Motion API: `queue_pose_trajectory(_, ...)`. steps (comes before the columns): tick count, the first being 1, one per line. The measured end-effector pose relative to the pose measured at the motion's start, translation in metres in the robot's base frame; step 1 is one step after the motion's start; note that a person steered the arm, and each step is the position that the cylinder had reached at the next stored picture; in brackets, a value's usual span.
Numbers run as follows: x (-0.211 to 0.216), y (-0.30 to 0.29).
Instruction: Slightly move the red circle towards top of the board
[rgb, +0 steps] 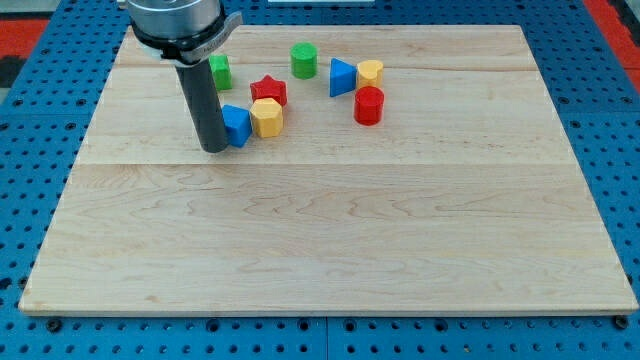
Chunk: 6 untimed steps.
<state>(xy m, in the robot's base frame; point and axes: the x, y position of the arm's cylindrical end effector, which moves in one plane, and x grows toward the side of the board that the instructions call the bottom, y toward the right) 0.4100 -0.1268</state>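
Note:
The red circle (368, 105) is a short red cylinder standing on the wooden board (330, 240), right of centre near the view's top. A yellow block (371, 72) and a blue triangle (342, 77) sit just above it. My tip (213, 148) is far to the red circle's left, touching the left side of a blue block (237, 125). A yellow hexagon (267, 117) sits against that blue block's right side, with a red star (269, 91) above it.
A green block (219, 71) shows partly behind the rod, and a green cylinder (304, 60) stands near the view's top. A blue pegboard (600, 90) surrounds the board on all sides.

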Motion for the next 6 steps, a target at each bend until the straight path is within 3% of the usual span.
queue_pose_trajectory(1,0.001,-0.007)
queue_pose_trajectory(2,0.036,0.021)
queue_pose_trajectory(3,0.040,0.149)
queue_pose_trajectory(4,-0.003,0.217)
queue_pose_trajectory(5,-0.030,0.241)
queue_pose_trajectory(6,-0.066,0.199)
